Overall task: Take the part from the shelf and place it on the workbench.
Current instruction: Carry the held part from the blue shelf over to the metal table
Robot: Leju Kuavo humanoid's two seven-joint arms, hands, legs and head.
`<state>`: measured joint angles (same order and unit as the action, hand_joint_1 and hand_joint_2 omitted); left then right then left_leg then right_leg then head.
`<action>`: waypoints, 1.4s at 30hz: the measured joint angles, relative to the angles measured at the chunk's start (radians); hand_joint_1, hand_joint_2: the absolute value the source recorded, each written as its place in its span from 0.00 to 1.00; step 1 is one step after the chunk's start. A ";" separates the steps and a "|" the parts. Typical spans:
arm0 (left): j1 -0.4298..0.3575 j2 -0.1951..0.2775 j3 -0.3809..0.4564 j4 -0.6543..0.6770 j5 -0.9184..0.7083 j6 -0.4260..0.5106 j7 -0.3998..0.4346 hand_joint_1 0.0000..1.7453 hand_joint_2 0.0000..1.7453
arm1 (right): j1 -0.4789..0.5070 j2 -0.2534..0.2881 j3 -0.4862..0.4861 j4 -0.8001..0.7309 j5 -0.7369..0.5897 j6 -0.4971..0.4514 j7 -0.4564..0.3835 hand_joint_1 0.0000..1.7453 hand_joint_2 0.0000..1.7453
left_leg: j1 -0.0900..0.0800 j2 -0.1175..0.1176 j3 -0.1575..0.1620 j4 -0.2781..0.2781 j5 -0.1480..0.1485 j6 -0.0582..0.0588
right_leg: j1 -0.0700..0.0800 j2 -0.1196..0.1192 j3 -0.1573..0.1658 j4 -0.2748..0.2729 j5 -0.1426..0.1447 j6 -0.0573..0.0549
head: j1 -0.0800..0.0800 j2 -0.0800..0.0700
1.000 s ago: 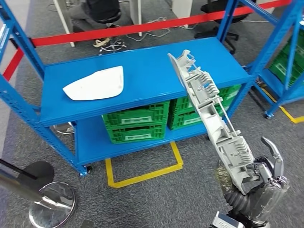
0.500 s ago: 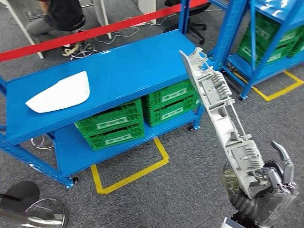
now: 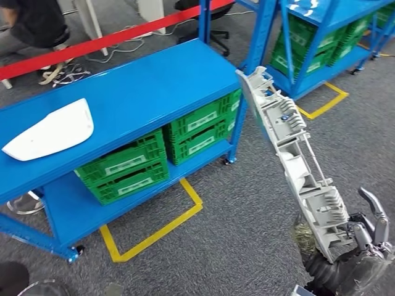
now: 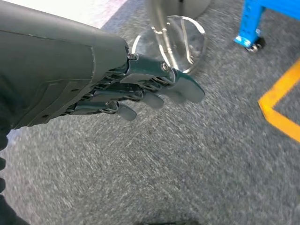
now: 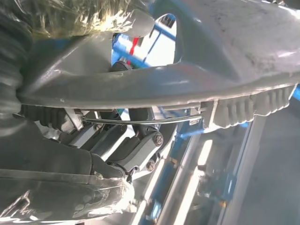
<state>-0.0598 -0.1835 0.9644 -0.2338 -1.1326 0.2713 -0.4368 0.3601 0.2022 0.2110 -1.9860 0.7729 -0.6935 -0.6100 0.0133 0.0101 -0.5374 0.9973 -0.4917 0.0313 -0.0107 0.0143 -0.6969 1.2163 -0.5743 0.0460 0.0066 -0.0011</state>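
A long grey ribbed plastic part (image 3: 293, 160) sticks up and away from the lower right, tilted toward the blue shelf (image 3: 139, 92). My right hand (image 3: 358, 250) grips its lower end, with one finger raised behind it. The right wrist view looks along the part (image 5: 212, 61) from close by, with dark fingers (image 5: 141, 150) under it. My left hand (image 4: 141, 91) hangs over grey carpet with its fingers loosely extended and nothing in it. A white curved panel (image 3: 49, 131) lies on the shelf's top board at the left.
Green crates (image 3: 163, 151) stand on the shelf's lower board. Yellow floor tape (image 3: 153, 231) marks the carpet in front. A second blue rack with green crates (image 3: 321, 46) stands at the right. A red barrier tape (image 3: 93, 44) runs behind the shelf. A chrome stand base (image 4: 173, 35) sits near my left hand.
The whole scene has slid left in the head view: the camera has turned right. The part stays in my right hand, held the same way.
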 joint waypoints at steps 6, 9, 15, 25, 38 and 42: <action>0.000 -0.001 0.000 0.000 0.000 -0.012 -0.008 0.00 1.00 | 0.007 0.000 -0.006 0.000 -0.004 0.000 -0.002 1.00 1.00 | -0.006 0.072 0.006 0.001 -0.007 -0.009 | 0.004 -0.070 0.105 -0.154 0.073 -0.007 | 0.000 0.000; 0.000 0.000 0.000 0.000 -0.002 -0.016 -0.013 0.00 1.00 | 0.011 0.002 -0.010 -0.002 -0.015 0.000 -0.008 1.00 1.00 | -0.013 0.097 0.010 0.003 -0.011 -0.022 | 0.010 -0.084 0.141 -0.216 0.086 -0.021 | -0.004 0.000; 0.001 -0.001 0.003 0.000 -0.010 -0.017 -0.016 0.00 1.00 | 0.035 0.026 -0.029 -0.015 -0.048 -0.001 -0.028 1.00 1.00 | -0.004 0.012 -0.062 0.185 -0.128 -0.045 | 0.002 -0.014 0.133 -0.221 0.098 -0.049 | -0.013 0.000; 0.005 0.001 0.023 0.000 -0.012 -0.012 -0.015 0.00 1.00 | 0.070 0.056 -0.077 -0.030 -0.067 -0.002 -0.043 1.00 1.00 | -0.002 -0.076 0.004 0.010 -0.009 -0.020 | 0.002 0.118 0.121 -0.214 0.105 -0.028 | -0.013 0.000; 0.008 0.000 0.027 0.000 -0.012 -0.010 -0.015 0.00 1.00 | 0.073 0.058 -0.098 -0.036 -0.050 -0.002 -0.039 1.00 1.00 | -0.009 0.085 0.022 -0.001 -0.017 -0.016 | 0.005 -0.085 0.121 -0.198 0.095 -0.010 | -0.001 0.000; 0.004 0.000 0.029 0.000 -0.015 -0.010 -0.016 0.00 1.00 | 0.076 0.060 -0.108 -0.038 -0.042 -0.002 -0.039 1.00 1.00 | -0.009 0.104 0.025 0.007 -0.032 -0.033 | 0.008 -0.051 0.123 -0.214 0.099 -0.034 | -0.002 0.000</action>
<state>-0.0554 -0.1839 0.9938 -0.2338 -1.1479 0.2612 -0.4523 0.4363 0.2621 0.1033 -2.0241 0.7308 -0.6956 -0.6493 0.0045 0.1142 -0.5122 1.0041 -0.5232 -0.0021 -0.0025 -0.0363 -0.5740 1.0026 -0.4752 0.0118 0.0041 -0.0011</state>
